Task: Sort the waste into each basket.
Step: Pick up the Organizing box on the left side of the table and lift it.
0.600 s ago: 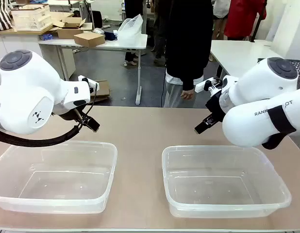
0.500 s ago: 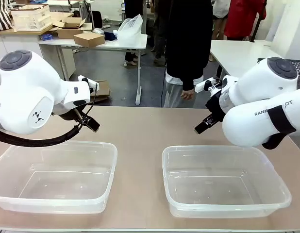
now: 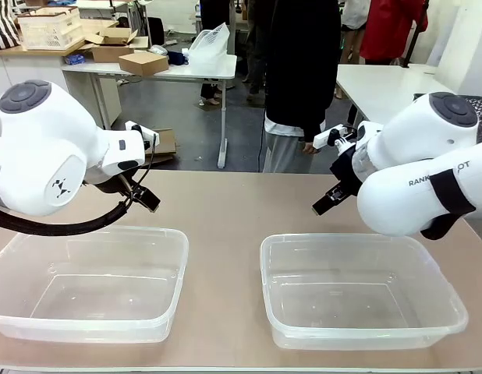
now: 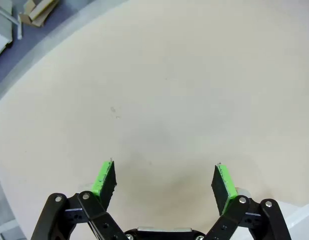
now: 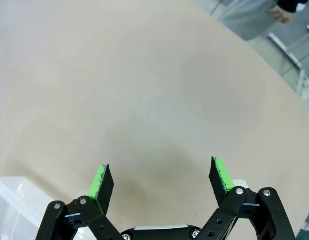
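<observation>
Two transparent tubs stand side by side at the near edge of the table, the left tub (image 3: 108, 231) and the right tub (image 3: 342, 238), both with nothing inside. My left gripper (image 3: 147, 199) hangs open above bare tabletop just behind the left tub, its green pads (image 4: 103, 177) wide apart with nothing between them. My right gripper (image 3: 323, 205) is likewise open behind the right tub, pads (image 5: 100, 181) spread over bare table. A dark lattice basket (image 3: 481, 109) peeks out behind the right arm. No wrappers, packet or bottles are in view.
A person in a dark top (image 3: 299, 62) stands at the far side, one hand (image 3: 311, 146) hanging near the table's edge. The beige tabletop (image 3: 233, 210) runs between and behind the tubs. A tub corner (image 5: 9, 200) shows in the right wrist view.
The person's hand at the far edge has shifted slightly to the right. Both arms and both tubs have stayed still.
</observation>
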Robot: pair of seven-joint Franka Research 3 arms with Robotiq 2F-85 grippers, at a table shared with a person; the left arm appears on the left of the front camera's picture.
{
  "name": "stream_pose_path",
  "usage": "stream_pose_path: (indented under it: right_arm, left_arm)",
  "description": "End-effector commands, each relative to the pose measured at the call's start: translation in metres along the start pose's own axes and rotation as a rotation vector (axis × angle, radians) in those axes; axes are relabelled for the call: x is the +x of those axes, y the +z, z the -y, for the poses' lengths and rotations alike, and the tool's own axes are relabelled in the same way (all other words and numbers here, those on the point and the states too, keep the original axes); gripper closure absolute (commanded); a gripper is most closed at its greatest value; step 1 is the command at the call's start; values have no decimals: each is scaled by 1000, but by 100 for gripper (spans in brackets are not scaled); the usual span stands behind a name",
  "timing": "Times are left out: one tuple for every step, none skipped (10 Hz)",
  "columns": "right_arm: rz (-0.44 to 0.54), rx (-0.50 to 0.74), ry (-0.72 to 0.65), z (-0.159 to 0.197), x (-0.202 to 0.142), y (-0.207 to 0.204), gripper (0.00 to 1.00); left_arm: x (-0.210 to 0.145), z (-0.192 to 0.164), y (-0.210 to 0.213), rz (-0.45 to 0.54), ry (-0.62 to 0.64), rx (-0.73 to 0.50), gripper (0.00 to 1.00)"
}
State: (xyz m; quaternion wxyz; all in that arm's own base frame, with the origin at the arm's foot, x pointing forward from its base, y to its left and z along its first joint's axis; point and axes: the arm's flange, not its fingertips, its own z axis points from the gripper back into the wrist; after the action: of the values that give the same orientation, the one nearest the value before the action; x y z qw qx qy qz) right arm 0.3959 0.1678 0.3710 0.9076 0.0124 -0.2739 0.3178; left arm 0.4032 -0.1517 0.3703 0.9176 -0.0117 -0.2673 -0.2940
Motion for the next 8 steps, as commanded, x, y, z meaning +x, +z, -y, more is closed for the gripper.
stream_pose_path:
  right_arm:
    - [0, 0, 0, 0, 0, 0, 0]
    - [0, 0, 0, 0, 0, 0, 0]
    - [0, 0, 0, 0, 0, 0, 0]
    - [0, 0, 0, 0, 0, 0, 0]
    - [0, 0, 0, 0, 0, 0, 0]
    - [0, 0, 0, 0, 0, 0, 0]
    - [-20, -16, -28, 4, 0, 22, 0]
    - [-13, -28, -76, 0, 3, 70, 0]
  left_arm:
    - [0, 0, 0, 0, -1, 0, 0]
    - [0, 0, 0, 0, -1, 0, 0]
    - [0, 0, 0, 0, -1, 0, 0]
    - [0, 0, 0, 0, -1, 0, 0]
    - [0, 0, 0, 0, -1, 0, 0]
    - [0, 0, 0, 0, -1, 0, 0]
    - [0, 0, 0, 0, 0, 0, 0]
    - [11, -3, 32, 45, -5, -13, 0]
